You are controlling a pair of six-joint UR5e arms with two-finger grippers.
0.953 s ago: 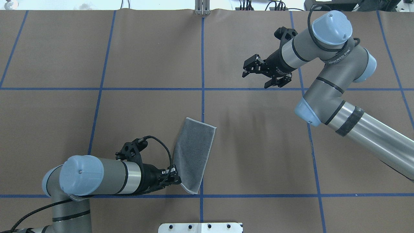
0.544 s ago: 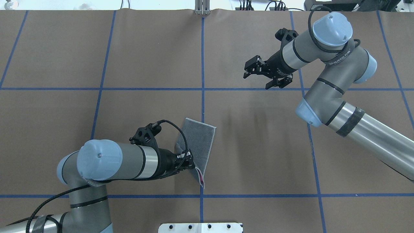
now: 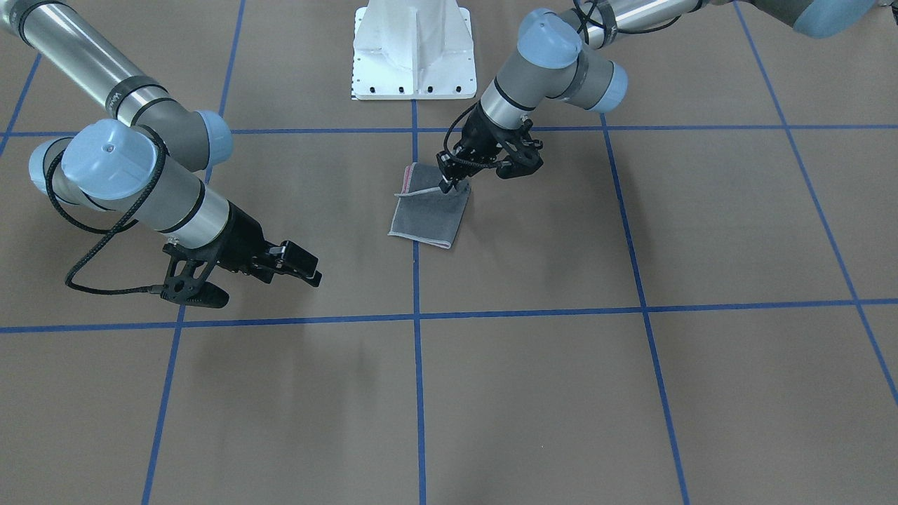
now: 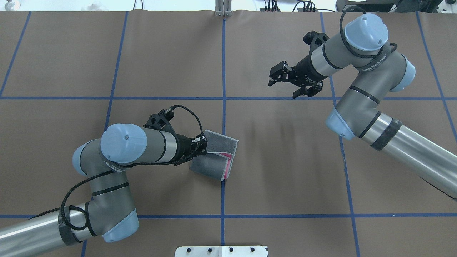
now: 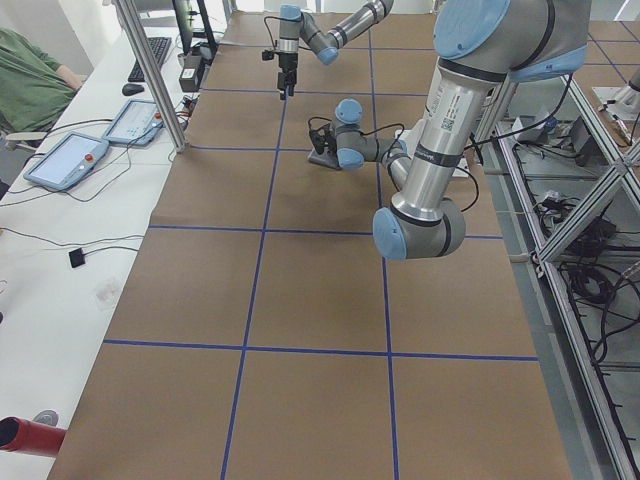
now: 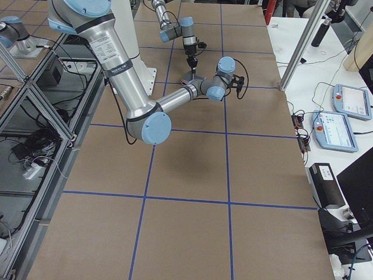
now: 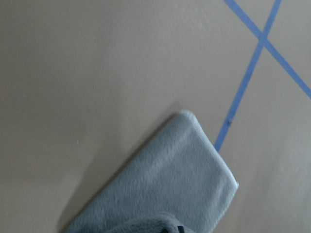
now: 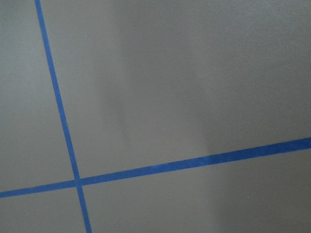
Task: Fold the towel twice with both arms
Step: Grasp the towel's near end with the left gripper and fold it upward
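The towel (image 4: 210, 166) lies near the table's middle, grey face up, doubled over on itself, with a strip of pink (image 4: 227, 162) showing between the layers. My left gripper (image 4: 204, 145) is shut on the towel's lifted grey edge, just above the far half of the cloth. The front-facing view shows the same pinch, the left gripper (image 3: 447, 184) at the towel's (image 3: 429, 219) robot-side end. In the left wrist view the grey towel (image 7: 170, 179) fills the lower middle. My right gripper (image 4: 282, 89) hangs open and empty, far off to the right, also seen in the front-facing view as the right gripper (image 3: 307, 270).
Blue tape lines (image 4: 223, 107) divide the brown table cover (image 4: 285, 160) into squares. The white pedestal base (image 3: 414, 49) stands at the robot's edge. A side desk (image 5: 90, 160) with tablets and a keyboard runs along the far edge, where a person sits.
My left gripper has carried the towel's near end up and over toward the far end, doubling the cloth and exposing pink. The right arm has barely moved.
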